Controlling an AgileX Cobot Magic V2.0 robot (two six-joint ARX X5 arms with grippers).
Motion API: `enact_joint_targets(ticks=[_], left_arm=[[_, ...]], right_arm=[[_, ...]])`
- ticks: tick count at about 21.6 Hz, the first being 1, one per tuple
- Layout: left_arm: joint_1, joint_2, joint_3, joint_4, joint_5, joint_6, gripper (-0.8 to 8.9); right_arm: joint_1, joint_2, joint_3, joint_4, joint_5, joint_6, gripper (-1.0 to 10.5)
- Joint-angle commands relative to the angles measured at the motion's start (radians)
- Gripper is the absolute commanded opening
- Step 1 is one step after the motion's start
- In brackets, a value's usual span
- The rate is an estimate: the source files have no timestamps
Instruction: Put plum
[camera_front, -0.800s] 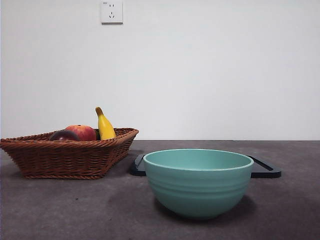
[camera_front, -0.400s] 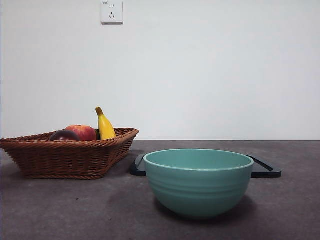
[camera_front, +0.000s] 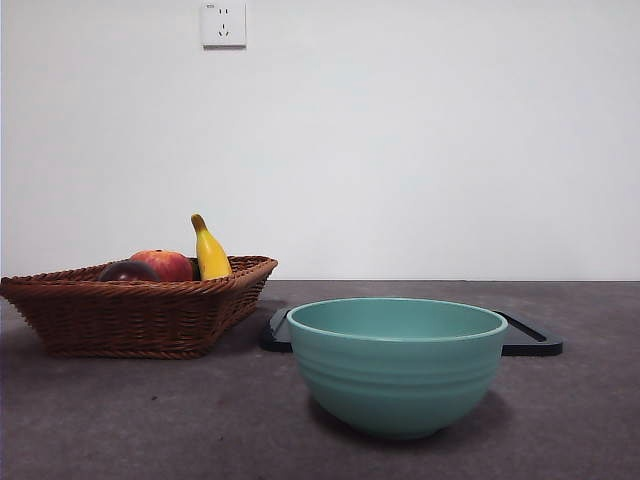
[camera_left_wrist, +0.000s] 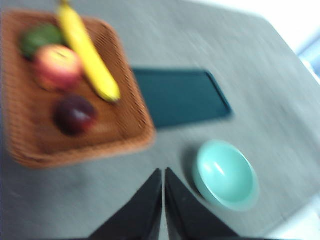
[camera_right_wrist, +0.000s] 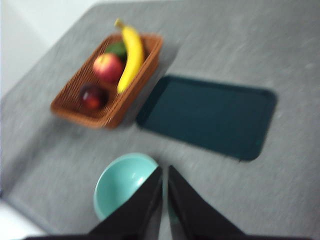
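The dark maroon plum (camera_front: 127, 271) (camera_left_wrist: 75, 114) (camera_right_wrist: 92, 96) lies in the brown wicker basket (camera_front: 140, 310) (camera_left_wrist: 127, 135) (camera_right_wrist: 65, 102) at the table's left, beside a red-orange fruit (camera_front: 165, 264) and a yellow banana (camera_front: 209, 252). A teal bowl (camera_front: 396, 362) (camera_left_wrist: 226, 174) (camera_right_wrist: 122, 182) stands empty near the front. My left gripper (camera_left_wrist: 163, 172) is shut and high above the table, between basket and bowl. The right gripper (camera_right_wrist: 164, 170), also shut, hovers high over the bowl's rim. Neither arm shows in the front view.
A dark flat tray (camera_front: 525, 335) (camera_left_wrist: 180, 96) (camera_right_wrist: 207, 115) lies behind the bowl, right of the basket. A green fruit (camera_left_wrist: 40, 37) (camera_right_wrist: 117, 49) sits at the basket's far end. A wall with a socket (camera_front: 223, 23) stands behind the table.
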Motion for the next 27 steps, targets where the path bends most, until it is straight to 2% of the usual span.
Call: enact_joint_targets(ticks=[1, 7, 9, 13, 16, 18, 21, 23, 27], left_arm=[[-0.015, 0.018, 0.043, -0.044, 0.039, 0.071, 0.08], [-0.044, 0.024, 0.066, -0.203, 0.064, 0.165, 0.07], [-0.044, 0.024, 0.066, -0.207, 0.064, 0.167, 0.07], [-0.044, 0.024, 0.066, -0.199, 0.064, 0.167, 0.15], [-0.044, 0.023, 0.066, -0.2, 0.063, 0.166, 1.25], [-0.044, 0.023, 0.066, -0.2, 0.063, 0.166, 2.54], [-0.044, 0.023, 0.066, -0.2, 0.063, 0.166, 3.9], [-0.044, 0.024, 0.066, -0.2, 0.063, 0.163, 4.15], [-0.044, 0.024, 0.066, -0.196, 0.062, 0.163, 4.15]], right_arm=[[0.051, 0.049, 0.061, -0.063, -0.007, -0.071, 0.1], [0.168, 0.121, 0.088, -0.201, -0.028, -0.143, 0.1], [0.2, 0.131, 0.088, -0.233, -0.028, -0.166, 0.1], [0.219, 0.13, 0.087, -0.237, -0.027, -0.168, 0.1], [0.219, 0.13, 0.087, -0.237, -0.027, -0.167, 0.1], [0.219, 0.13, 0.087, -0.237, -0.027, -0.164, 0.8], [0.219, 0.13, 0.087, -0.236, -0.026, -0.161, 3.0], [0.219, 0.13, 0.087, -0.236, -0.026, -0.161, 3.9], [0.219, 0.13, 0.087, -0.235, -0.026, -0.161, 3.9]])
